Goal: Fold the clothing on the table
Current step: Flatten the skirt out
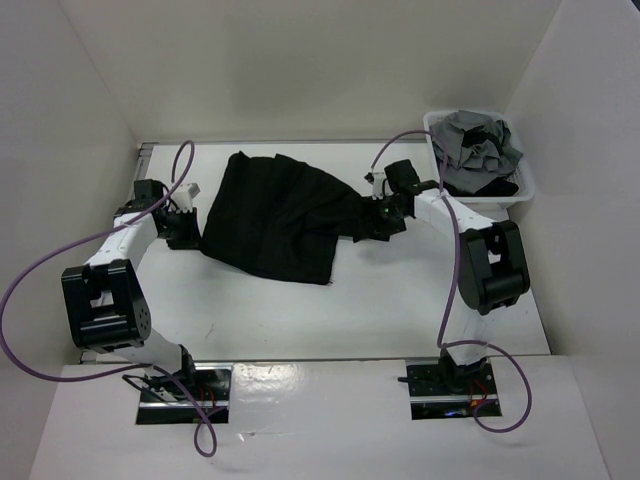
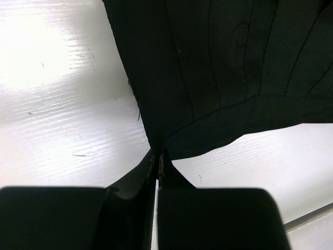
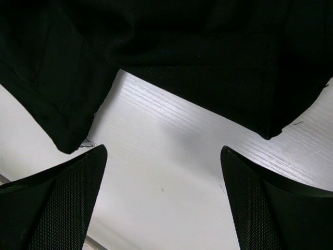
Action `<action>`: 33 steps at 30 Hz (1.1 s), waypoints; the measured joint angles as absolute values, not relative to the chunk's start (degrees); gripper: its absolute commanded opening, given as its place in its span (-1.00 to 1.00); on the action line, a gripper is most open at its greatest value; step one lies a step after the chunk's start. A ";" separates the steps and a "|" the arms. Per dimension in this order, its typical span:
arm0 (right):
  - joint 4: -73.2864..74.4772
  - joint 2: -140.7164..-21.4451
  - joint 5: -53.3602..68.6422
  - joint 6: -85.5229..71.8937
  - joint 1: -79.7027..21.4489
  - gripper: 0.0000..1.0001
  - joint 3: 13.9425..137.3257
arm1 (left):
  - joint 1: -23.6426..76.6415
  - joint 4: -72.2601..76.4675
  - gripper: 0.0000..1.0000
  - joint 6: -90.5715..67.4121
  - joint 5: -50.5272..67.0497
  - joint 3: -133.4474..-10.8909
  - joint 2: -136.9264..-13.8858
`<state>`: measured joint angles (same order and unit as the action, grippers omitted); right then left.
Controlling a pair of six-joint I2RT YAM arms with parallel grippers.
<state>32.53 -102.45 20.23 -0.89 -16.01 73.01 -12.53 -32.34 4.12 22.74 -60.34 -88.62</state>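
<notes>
Black clothing (image 1: 275, 215) is seen spread and rumpled across the middle of the white desk (image 1: 300, 310). One corner of it is pinched in the closed left hand (image 2: 157, 159). The right hand (image 3: 162, 151) is held wide above bare desk, just short of the fabric's edge. If it is closed there, nothing may be caught. The thin left pinch could be pulled free by a hard tug.

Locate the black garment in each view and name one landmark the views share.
Top external: the clothing spreads across the table middle.
Left wrist: upper right, its corner pinched in the shut left hand.
Right wrist: across the top, beyond the open right hand.
Shared landmark: the white table.
</notes>
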 measured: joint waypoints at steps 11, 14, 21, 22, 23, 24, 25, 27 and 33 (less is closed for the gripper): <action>31.94 -103.70 28.16 -1.23 -16.08 0.87 71.53 | -12.53 -31.94 -1.00 4.10 22.74 -60.34 -89.27; 31.81 -105.58 29.93 -1.28 -16.62 0.84 71.53 | -12.53 -31.86 -1.00 4.12 22.72 -60.34 -90.11; 31.75 -111.39 34.17 -1.93 -22.74 0.77 72.79 | -12.53 -31.44 -1.00 3.97 21.98 -60.34 -91.35; 31.68 -112.03 34.94 -1.93 -23.51 0.77 73.45 | -12.53 -31.40 -1.00 3.84 21.78 -60.34 -91.48; 31.64 -112.62 35.68 -2.04 -24.21 0.77 73.97 | -12.53 -31.35 -1.00 3.77 21.63 -60.34 -91.70; 31.62 -113.21 36.60 -2.15 -24.77 0.77 74.43 | -12.53 -31.33 -1.00 3.62 21.41 -60.31 -91.90; 31.59 -113.65 37.32 -2.28 -25.10 0.74 74.76 | -12.53 -31.33 -1.00 3.40 21.21 -60.34 -92.03; 31.51 -114.13 38.46 -2.44 -25.52 0.74 75.07 | -12.56 -31.29 -1.00 2.94 20.95 -60.31 -92.09; 31.48 -114.39 39.66 -2.94 -26.55 0.72 75.07 | -12.56 -31.29 -1.00 2.74 20.47 -60.31 -92.12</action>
